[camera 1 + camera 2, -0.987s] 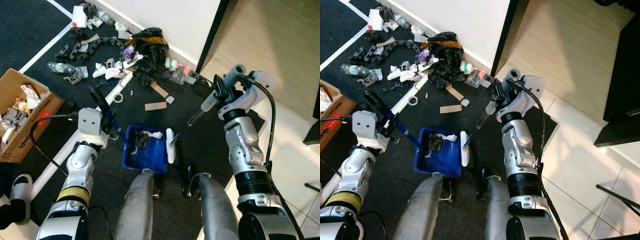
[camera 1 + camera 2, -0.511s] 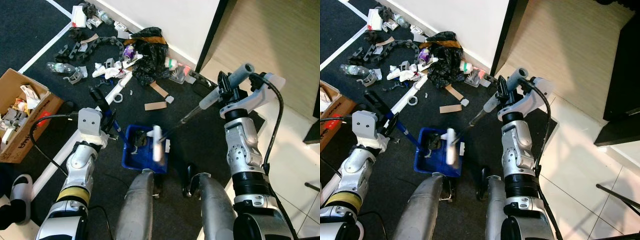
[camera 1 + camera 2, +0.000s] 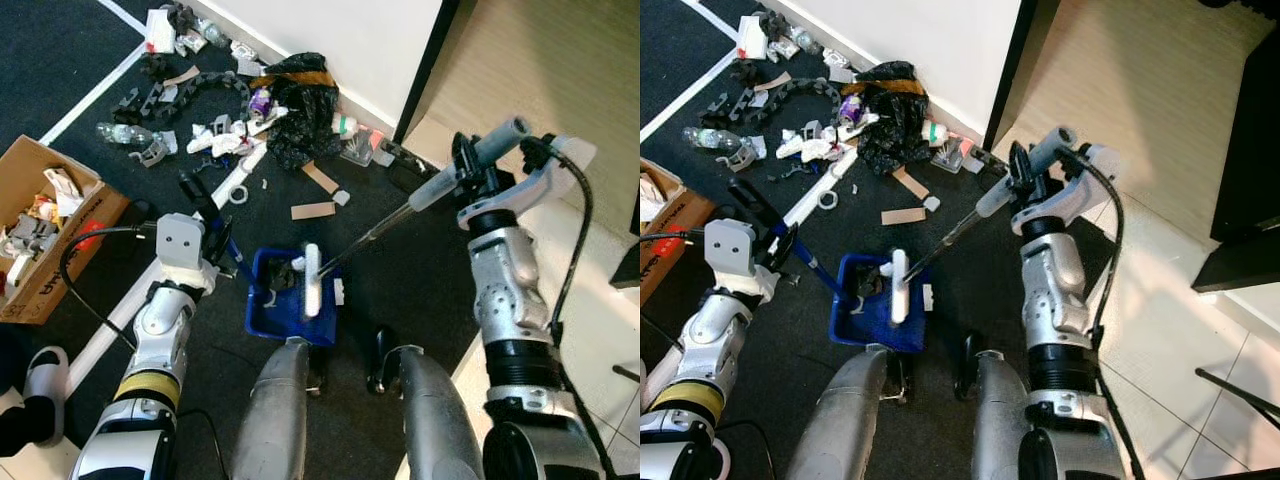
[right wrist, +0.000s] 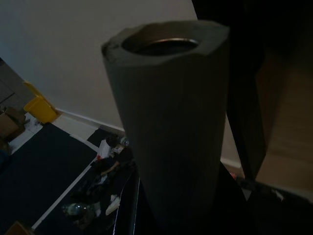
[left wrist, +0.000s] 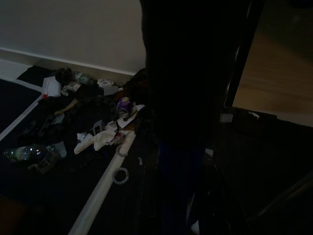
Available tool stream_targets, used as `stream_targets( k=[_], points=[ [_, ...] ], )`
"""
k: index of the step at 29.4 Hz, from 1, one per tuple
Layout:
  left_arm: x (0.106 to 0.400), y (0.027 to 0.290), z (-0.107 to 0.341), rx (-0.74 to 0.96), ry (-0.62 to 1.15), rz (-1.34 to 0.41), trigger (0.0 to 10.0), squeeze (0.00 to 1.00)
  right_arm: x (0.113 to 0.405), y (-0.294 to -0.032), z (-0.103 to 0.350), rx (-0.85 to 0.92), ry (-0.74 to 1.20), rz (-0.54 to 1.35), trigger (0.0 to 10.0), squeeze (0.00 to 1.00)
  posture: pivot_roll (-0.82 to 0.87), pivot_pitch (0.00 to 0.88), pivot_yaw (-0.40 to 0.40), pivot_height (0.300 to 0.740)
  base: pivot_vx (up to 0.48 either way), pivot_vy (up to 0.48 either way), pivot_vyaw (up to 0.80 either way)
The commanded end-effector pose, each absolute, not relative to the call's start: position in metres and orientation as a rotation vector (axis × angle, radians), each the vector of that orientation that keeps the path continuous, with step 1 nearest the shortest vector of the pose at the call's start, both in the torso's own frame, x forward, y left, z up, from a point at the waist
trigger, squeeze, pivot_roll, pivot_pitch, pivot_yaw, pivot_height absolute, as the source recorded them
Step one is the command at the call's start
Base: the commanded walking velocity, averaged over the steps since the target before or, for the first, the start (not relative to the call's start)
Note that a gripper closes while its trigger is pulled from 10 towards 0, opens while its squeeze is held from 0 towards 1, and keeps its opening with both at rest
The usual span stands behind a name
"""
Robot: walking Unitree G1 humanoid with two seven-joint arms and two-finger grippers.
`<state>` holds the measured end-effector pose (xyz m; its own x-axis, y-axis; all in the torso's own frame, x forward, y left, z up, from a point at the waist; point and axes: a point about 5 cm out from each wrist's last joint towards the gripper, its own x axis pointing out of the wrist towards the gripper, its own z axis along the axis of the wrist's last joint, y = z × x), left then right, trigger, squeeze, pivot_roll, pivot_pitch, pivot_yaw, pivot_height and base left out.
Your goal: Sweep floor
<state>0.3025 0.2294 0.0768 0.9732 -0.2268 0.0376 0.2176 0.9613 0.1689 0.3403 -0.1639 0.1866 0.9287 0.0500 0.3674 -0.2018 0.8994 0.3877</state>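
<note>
A blue dustpan point(image 3: 268, 318) lies on the dark carpet just in front of my legs, with paper scraps and dark bits inside. My left gripper point(image 3: 208, 222) is shut on its blue handle point(image 3: 228, 262). My right gripper point(image 3: 470, 172) is shut on the grey grip of a broom point(image 4: 171, 122), held high at the right. The thin pole slants down to the white broom head point(image 3: 311, 281), which stands over the inside of the dustpan. A trash pile point(image 3: 250, 120) lies along the white wall: a black bag, bottles, crumpled paper and cardboard pieces point(image 3: 312, 211).
An open cardboard box point(image 3: 45, 225) of waste stands at the left, with a slipper point(image 3: 40, 385) near it. A white line point(image 3: 200, 235) crosses the carpet. A dark door frame point(image 3: 420, 70) opens onto wooden floor, and pale tiles lie at the right.
The broom head swung left from the dustpan's right rim to over its inside. My right arm rose and shifted right with the handle. The left arm and dustpan stayed put.
</note>
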Motion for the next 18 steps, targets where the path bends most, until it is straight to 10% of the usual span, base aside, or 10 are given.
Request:
stream_targets(
  k=[1,18],
  points=[
    [0.293,0.23,0.062,0.165,0.001,-0.24,10.0,0.0,0.337,-0.166,0.194,0.45,-0.399,0.135,10.0,0.0,0.06,0.359,0.022,0.74,0.0,0.0,0.0],
    [0.292,0.229,0.061,0.164,0.005,-0.247,10.0,0.0,0.337,-0.205,0.208,0.207,-0.367,0.07,10.0,0.0,0.06,0.367,0.032,0.74,0.0,0.0,0.0]
  ],
)
